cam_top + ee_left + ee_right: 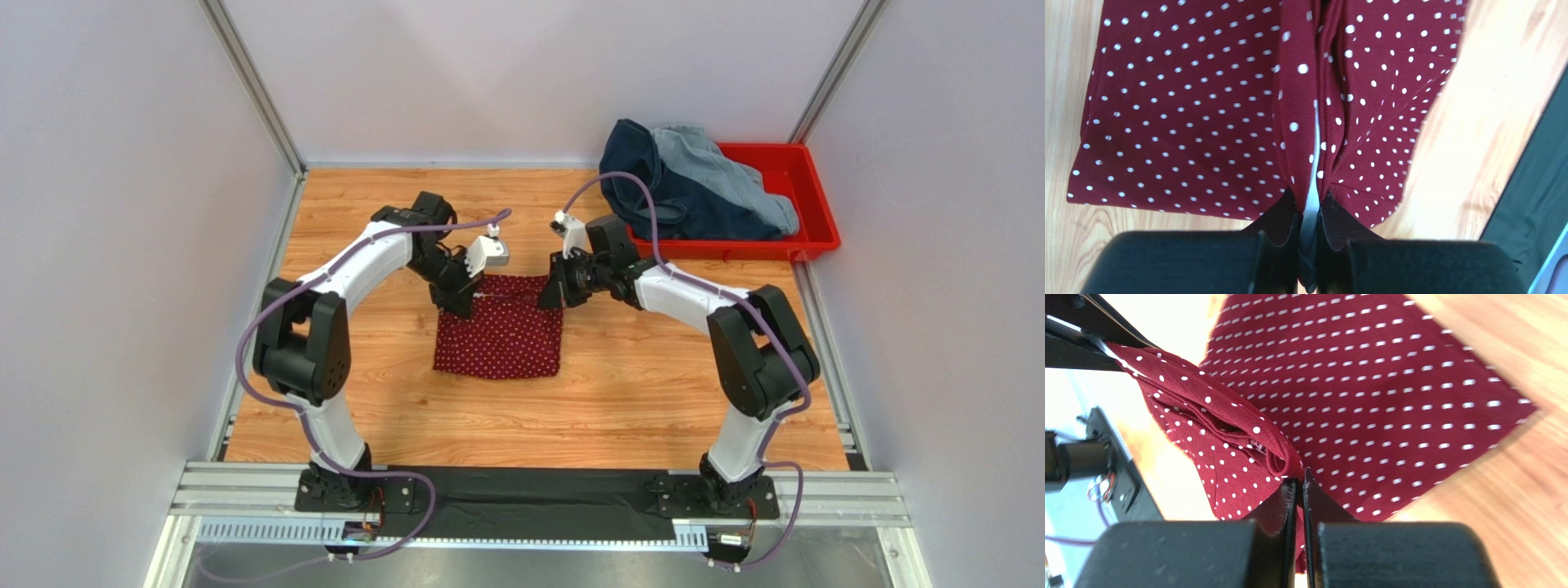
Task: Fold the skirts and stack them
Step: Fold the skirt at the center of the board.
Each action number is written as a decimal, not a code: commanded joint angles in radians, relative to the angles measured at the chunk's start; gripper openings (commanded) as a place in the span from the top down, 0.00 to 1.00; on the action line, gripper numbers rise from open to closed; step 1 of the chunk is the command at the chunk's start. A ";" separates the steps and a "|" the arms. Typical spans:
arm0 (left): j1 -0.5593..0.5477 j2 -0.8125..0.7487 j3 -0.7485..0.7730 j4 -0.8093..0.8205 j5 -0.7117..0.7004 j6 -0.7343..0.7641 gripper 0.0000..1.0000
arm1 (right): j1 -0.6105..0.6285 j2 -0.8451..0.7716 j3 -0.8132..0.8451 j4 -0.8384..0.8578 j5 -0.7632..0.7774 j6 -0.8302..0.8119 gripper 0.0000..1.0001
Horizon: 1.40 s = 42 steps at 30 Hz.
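The dark red dotted skirt (501,333) lies on the wooden table at the centre. My left gripper (463,294) is shut on its far left corner; in the left wrist view the cloth (1198,104) is pinched between the jaws with a white label edge showing. My right gripper (552,294) is shut on its far right corner; the right wrist view shows the bunched hem (1229,429) held in the closed jaws. The dark navy denim skirt (662,184) and the light blue-grey denim skirt (736,184) lie heaped in the red tray.
The red plastic tray (816,214) stands at the back right, against the wall. Grey walls close in the table on the left, right and back. A metal rail (540,496) with the arm bases runs along the near edge.
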 commanded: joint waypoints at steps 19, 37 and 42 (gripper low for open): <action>0.126 0.230 0.257 0.120 0.121 -0.269 0.07 | -0.089 0.213 0.084 0.233 0.196 0.129 1.00; 0.135 0.337 0.171 0.265 -0.198 -0.376 0.30 | -0.095 0.175 0.136 0.271 0.194 0.186 1.00; 0.110 0.334 0.163 0.266 -0.270 -0.347 0.38 | -0.095 0.187 0.196 0.268 0.202 0.204 1.00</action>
